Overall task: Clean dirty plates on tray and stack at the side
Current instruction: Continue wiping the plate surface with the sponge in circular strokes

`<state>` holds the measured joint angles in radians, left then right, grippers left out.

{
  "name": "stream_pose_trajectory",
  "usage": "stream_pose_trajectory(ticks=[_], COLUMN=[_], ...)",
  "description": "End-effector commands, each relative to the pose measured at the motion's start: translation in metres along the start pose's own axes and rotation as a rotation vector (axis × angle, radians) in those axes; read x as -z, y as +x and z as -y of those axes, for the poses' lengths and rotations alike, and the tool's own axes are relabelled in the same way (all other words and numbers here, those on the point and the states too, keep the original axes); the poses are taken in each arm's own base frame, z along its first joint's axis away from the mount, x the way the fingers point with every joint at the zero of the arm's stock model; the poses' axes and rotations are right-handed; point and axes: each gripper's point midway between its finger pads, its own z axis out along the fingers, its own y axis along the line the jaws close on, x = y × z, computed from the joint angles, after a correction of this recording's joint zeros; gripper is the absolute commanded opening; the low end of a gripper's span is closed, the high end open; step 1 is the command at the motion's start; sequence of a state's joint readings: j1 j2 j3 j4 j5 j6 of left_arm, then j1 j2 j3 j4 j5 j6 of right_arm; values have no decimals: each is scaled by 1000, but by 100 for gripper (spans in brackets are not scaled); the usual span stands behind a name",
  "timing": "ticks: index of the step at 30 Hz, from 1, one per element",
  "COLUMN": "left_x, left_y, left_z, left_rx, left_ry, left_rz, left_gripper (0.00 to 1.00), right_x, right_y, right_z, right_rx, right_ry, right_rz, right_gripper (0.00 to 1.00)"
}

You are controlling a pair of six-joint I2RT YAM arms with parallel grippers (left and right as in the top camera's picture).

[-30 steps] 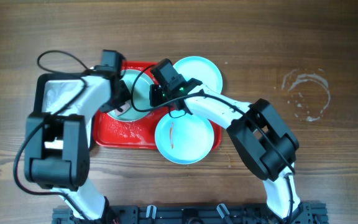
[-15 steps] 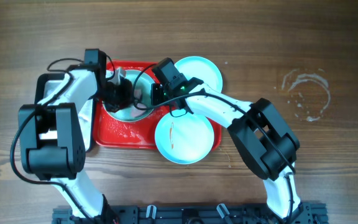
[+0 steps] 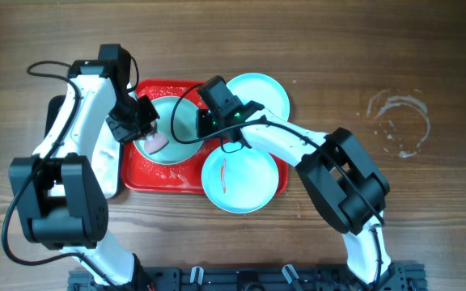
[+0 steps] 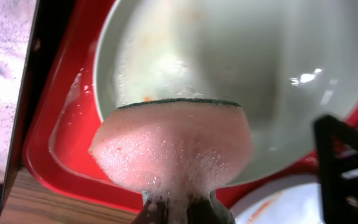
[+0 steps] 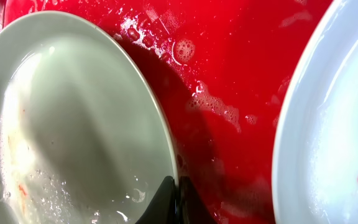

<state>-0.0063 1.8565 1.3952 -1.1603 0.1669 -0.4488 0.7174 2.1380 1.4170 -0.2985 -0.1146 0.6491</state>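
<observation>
While above tray (image 4: 61, 143), foamy sponge (image 4: 173, 146) before plate (image 4: 229, 62).

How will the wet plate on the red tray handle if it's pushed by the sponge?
Probably slippery: the plate looks soapy and wet, and the tray under it is wet too. Likely stiff, since it holds its shape while pinched at the rim by the right end effector.

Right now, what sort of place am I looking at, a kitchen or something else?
Likely a robot test bench, not a kitchen: a wooden table, a soapy red tray with turquoise plates, and a foamy sponge in the left hand.
</observation>
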Motion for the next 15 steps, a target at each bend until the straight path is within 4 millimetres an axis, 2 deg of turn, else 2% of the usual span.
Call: stream_pose_trajectory(ticks=[1, 4, 6, 15], left_x=[-17, -28, -37, -52], left_y=[16, 25, 29, 26], left_z=[-16, -18, -10, 0], left_rx=[36, 31, 13, 0], left_ry=[-57, -42, 10, 71], left_rz=[-42, -74, -90, -75], left_gripper=[4, 4, 4, 4], right_x=[-9, -9, -9, -9], right_y=[14, 14, 14, 14], right_z=[8, 8, 8, 8], right_rx=[18, 17, 18, 18], right_ry=[27, 26, 26, 26], right_rz=[-40, -38, -39, -39], right_gripper=[4, 4, 4, 4])
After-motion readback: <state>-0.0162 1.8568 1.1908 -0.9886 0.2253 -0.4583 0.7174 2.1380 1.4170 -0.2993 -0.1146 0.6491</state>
